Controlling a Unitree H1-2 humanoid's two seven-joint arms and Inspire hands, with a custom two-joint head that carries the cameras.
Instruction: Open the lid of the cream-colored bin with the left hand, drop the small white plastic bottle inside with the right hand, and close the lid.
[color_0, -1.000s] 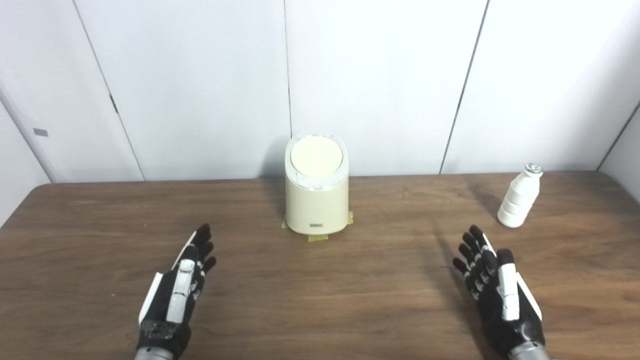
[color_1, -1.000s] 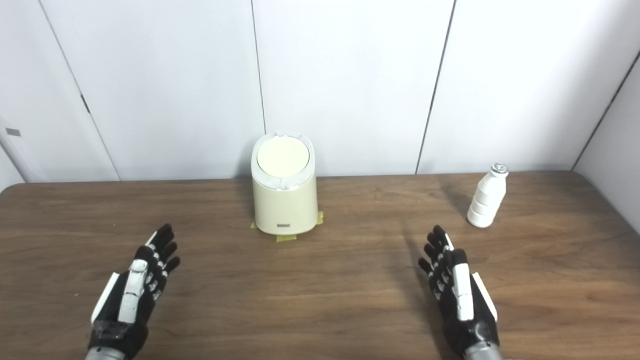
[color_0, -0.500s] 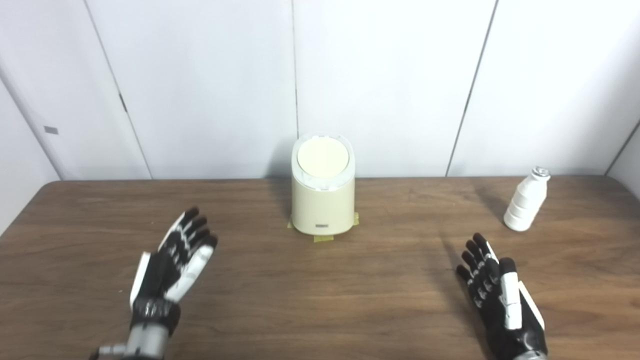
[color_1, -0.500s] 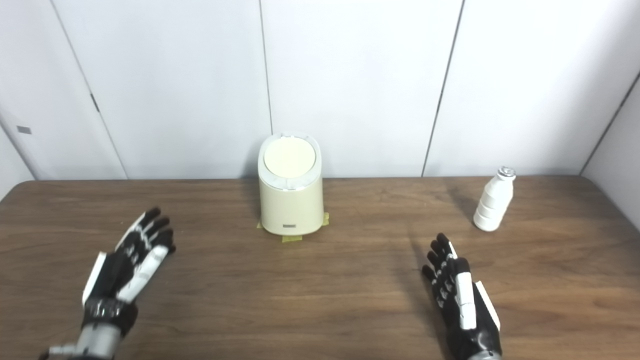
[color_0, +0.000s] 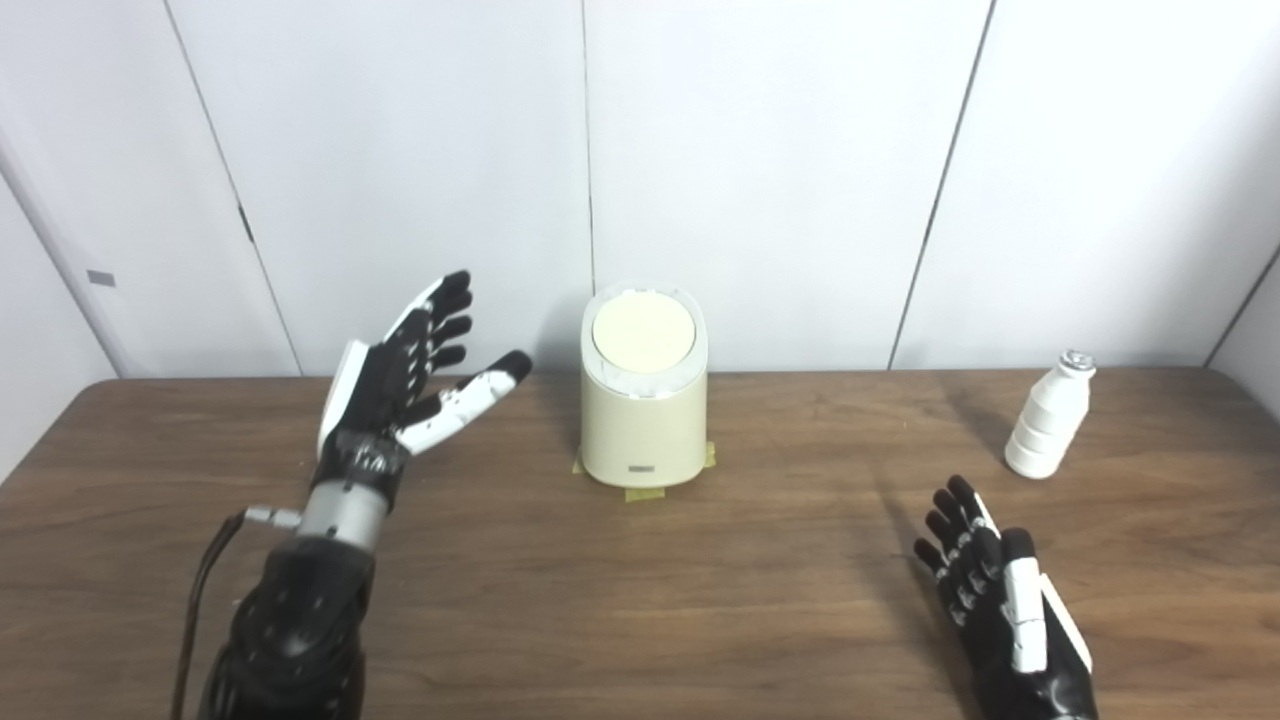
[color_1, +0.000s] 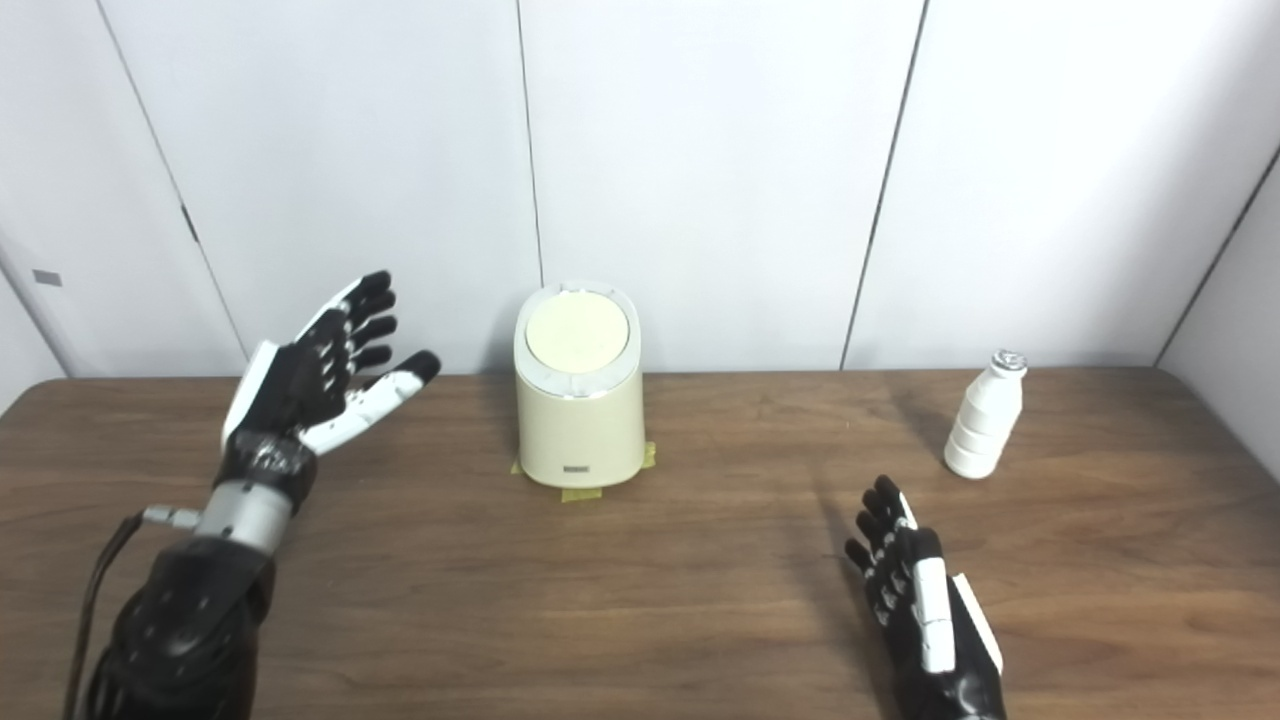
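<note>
Left hand (color_0: 400, 375) is seen raised above the counter (color_0: 640, 590), fingers spread and empty, just left of the cream-colored bin (color_0: 643, 420), whose lid (color_0: 643, 333) is shut. The opening step is judged to be under way; a reach to the lid is called for next. Further right, the right hand (color_0: 1000, 600) is held low, fingers apart and empty, well short of the small white plastic bottle (color_0: 1046, 416), which is stood upright near the counter's far right edge.
</note>
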